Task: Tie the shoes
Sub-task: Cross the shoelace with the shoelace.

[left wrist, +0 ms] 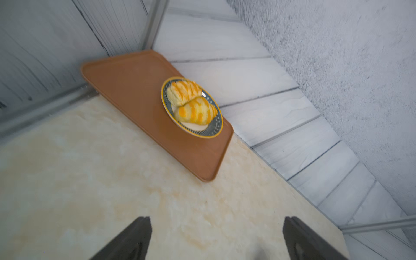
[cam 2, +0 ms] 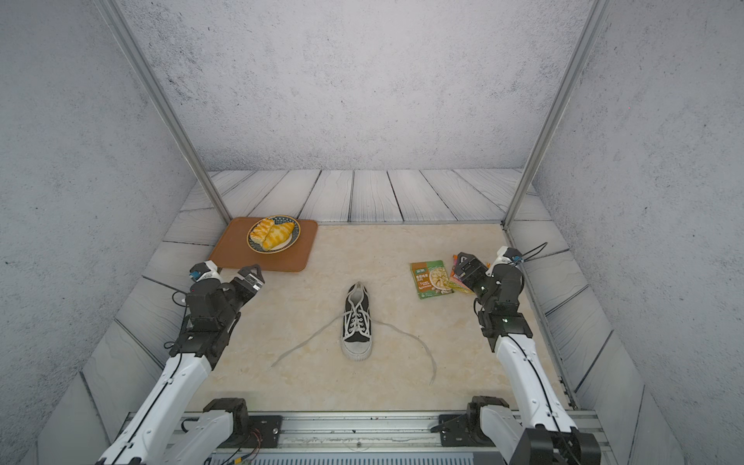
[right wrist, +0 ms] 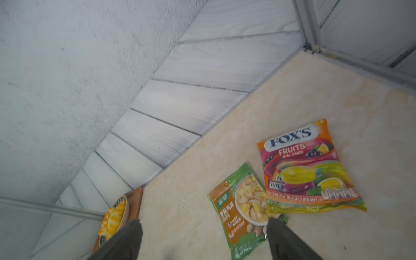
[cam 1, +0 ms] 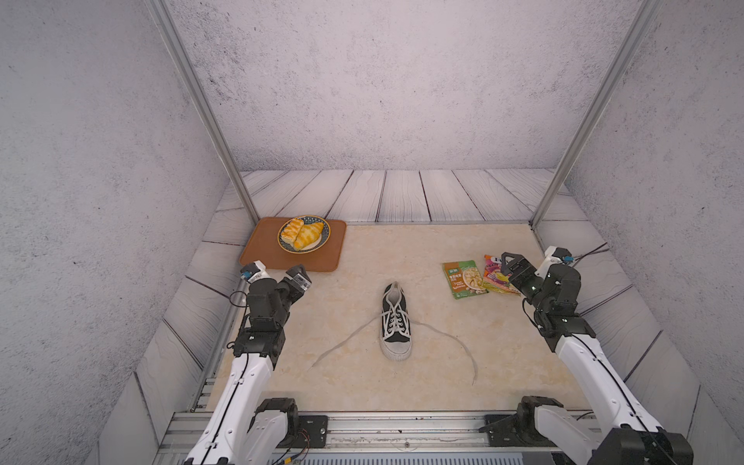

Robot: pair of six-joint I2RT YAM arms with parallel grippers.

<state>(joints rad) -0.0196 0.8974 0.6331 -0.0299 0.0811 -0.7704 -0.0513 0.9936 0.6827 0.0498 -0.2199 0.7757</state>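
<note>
Beige marbled tabletop (cam 1: 402, 249), enclosed by pale grey walls, is seen from above in both top views. A black sneaker (cam 1: 395, 322) with a white sole is placed near the middle, between the two arms, its toe cap turned toward the arms' bases. Its white laces (cam 1: 342, 344) are untied and spread flat on the table to either side. The left gripper (cam 1: 298, 277) is shown with jaws spread wide and nothing between them, near a brown tray (cam 1: 261, 249) that carries a plate (cam 1: 327, 230) of pastries (cam 1: 302, 235). The right gripper (cam 1: 508, 263) is likewise parted and empty, near a candy bag (right wrist: 310, 166) and a green packet (right wrist: 243, 213). Both grippers are seen well apart from the sneaker.
</note>
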